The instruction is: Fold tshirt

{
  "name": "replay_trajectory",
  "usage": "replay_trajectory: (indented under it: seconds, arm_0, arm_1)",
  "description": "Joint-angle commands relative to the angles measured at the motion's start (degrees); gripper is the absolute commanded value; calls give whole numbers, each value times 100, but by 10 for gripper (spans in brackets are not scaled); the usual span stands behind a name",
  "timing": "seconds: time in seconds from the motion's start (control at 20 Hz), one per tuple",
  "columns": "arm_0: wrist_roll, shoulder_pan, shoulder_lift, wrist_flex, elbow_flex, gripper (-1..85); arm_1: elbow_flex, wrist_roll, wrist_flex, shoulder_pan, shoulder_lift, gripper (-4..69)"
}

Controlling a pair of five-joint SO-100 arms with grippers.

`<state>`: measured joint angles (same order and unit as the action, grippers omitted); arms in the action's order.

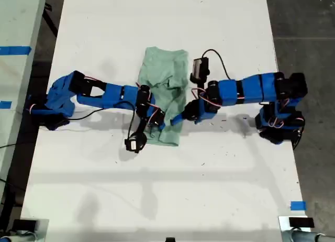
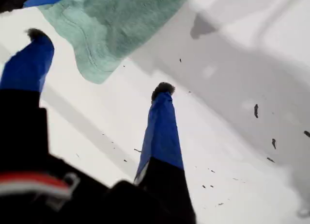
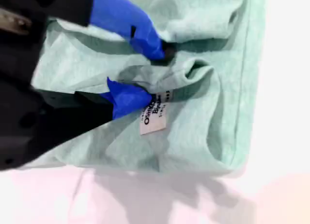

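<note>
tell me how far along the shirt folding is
Partly done: the shirt already lies as a narrow bunched strip on the table, not spread flat. In hand: my second hand pinches a ridge of cloth beside the white label, while my first hand hangs open over bare table near a shirt edge. Left: a neat final fold.

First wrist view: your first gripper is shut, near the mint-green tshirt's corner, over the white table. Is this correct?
Not quite. My first gripper is open: the first wrist view shows its jaws wide apart, near the mint-green tshirt's corner, over the white table.
</note>
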<state>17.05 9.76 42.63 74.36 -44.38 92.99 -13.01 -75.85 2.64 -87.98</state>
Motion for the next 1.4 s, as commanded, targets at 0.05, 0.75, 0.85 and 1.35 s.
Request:
replay_trajectory:
  seconds: [0.05, 0.75, 0.85, 1.35]
  arm_0:
    - [-176, -141, 492, 905, 246, 268]
    - [-1318, -141, 6091, 835, -5625, 277]
    - [-1687, -114, 7119, 501, -6961, 272]
    - [-2268, -97, 9325, 378, -9062, 261]
  arm_1:
    - [360, 88, 229, -53, -791, 368]
    - [3744, 659, 88, -9, -4588, 352]
    - [4122, 765, -18, -44, -5054, 350]
    - [5054, 1213, -413, -299, -6451, 340]
